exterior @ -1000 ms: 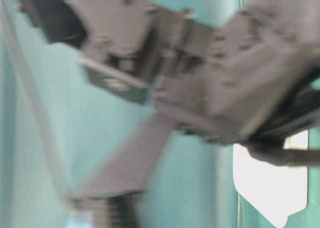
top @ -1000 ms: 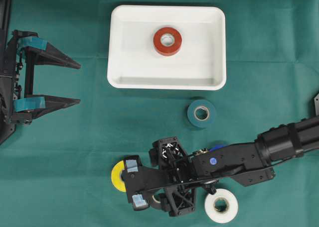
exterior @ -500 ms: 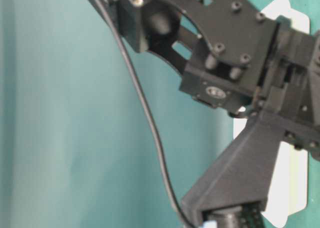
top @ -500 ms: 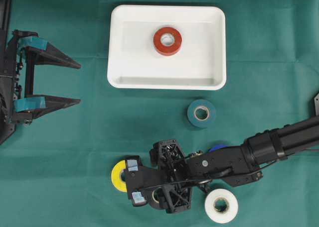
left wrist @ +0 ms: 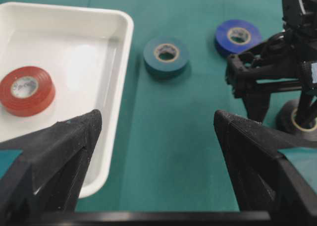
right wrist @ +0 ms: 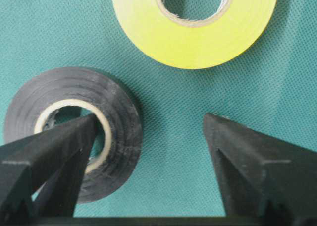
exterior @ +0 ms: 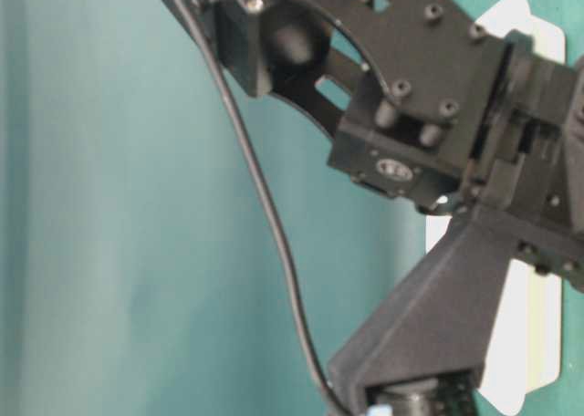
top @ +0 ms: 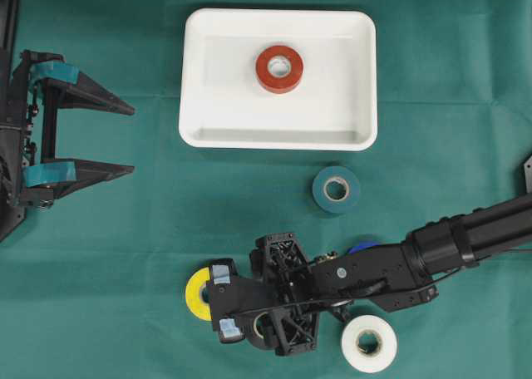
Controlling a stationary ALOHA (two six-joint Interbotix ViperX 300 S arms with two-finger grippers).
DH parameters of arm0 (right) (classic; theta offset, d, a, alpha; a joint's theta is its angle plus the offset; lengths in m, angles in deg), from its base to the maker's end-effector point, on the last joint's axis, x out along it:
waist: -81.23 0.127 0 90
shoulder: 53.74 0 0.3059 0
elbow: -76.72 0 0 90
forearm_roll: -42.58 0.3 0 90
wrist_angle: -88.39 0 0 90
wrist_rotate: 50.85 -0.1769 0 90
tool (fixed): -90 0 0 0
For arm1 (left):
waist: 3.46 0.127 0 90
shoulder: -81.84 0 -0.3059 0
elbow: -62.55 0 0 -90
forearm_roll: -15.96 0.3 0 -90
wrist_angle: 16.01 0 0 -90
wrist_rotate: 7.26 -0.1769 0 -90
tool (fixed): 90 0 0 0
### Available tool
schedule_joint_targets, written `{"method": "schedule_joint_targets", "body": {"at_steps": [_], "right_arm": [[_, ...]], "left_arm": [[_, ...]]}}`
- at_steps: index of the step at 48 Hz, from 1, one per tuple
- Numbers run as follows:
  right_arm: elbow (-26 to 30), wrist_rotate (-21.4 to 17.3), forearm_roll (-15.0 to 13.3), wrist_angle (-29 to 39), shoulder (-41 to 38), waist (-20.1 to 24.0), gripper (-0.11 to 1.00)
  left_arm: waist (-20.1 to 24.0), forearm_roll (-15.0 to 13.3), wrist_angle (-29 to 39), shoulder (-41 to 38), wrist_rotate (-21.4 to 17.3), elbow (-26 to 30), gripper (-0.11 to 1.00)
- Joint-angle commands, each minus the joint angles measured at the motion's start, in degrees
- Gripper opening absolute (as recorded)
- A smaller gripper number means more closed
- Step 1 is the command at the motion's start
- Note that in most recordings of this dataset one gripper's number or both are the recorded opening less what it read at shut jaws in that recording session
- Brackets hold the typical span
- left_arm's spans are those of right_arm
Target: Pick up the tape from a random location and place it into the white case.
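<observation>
Green cloth covers the whole table (top: 125, 229), with the white case (top: 357, 80) at the far side already holding a red roll (top: 279, 68). Low at the near edge, the right gripper (right wrist: 148, 137) stands spread over a black tape roll (right wrist: 72, 132) — one finger inside its core, the other outside the wall, nothing clamped yet. A good grip means pinching that wall squarely (the yellow roll (right wrist: 198, 28) lies just beside, so keep clear of it) before lifting. Well away at the side, the left gripper (left wrist: 153, 137) gapes wide and empty.
</observation>
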Motion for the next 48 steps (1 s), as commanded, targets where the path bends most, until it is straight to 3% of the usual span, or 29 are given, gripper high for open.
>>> {"method": "schedule_joint_targets", "body": {"at_steps": [1, 7, 13, 36, 48], "right_arm": [[0.6, -0.1, 0.0, -0.4, 1.0, 0.2, 0.79], [0.7, 0.0, -0.1, -0.3, 1.0, 0.2, 0.55], [0.7, 0.1, 0.0, -0.2, 1.1, 0.2, 0.45], [1.7, -0.1, -0.1, 0.4, 2.5, 1.0, 0.28], [2.0, -0.3, 0.0, 3.3, 7.7, 1.1, 0.28]], "left_arm": [[-0.2, 0.0, -0.4, -0.2, 0.1, 0.8, 0.95], [-0.2, 0.0, -0.3, -0.2, 0.1, 0.7, 0.95], [-0.1, 0.0, -0.3, -0.2, 0.1, 0.7, 0.95], [-0.2, 0.0, -0.3, -0.2, 0.0, 0.7, 0.95], [-0.2, 0.0, -0.3, -0.2, 0.0, 0.8, 0.95]]}}
